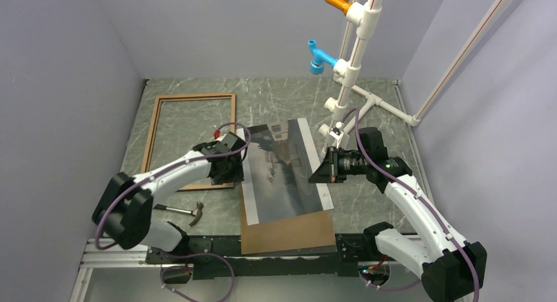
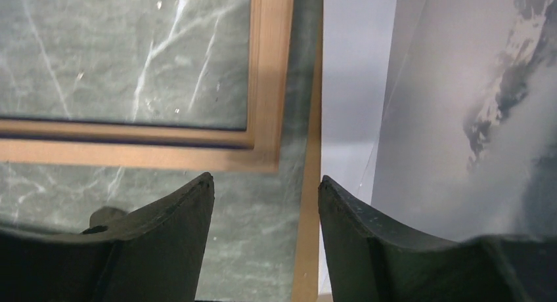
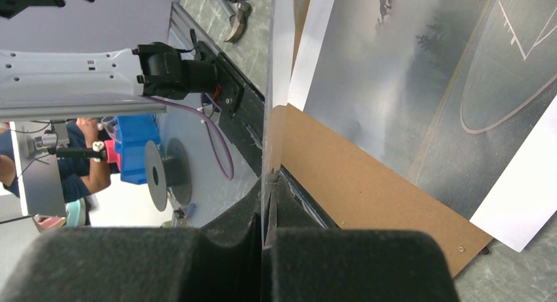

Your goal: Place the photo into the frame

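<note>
Pinching a thin clear sheet (image 3: 276,52) at the photo's (image 1: 282,171) three o'clock edge, apparently to lift it clear, right gripper (image 3: 268,203) is clamped tight, left gripper (image 2: 266,184) half-spread straddling its nine o'clock edge, frame (image 1: 152,138) flat at ten o'clock.

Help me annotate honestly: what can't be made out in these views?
- Left wrist view: whether the left gripper touches the brown strip between its fingers; too close, blurred.
- Left wrist view: most of the frame, cut off by the picture's edges.
- Right wrist view: how far the clear sheet pinched by the right gripper extends; seen edge-on.
- Top view: detail of the photo, veiled by glare.
</note>
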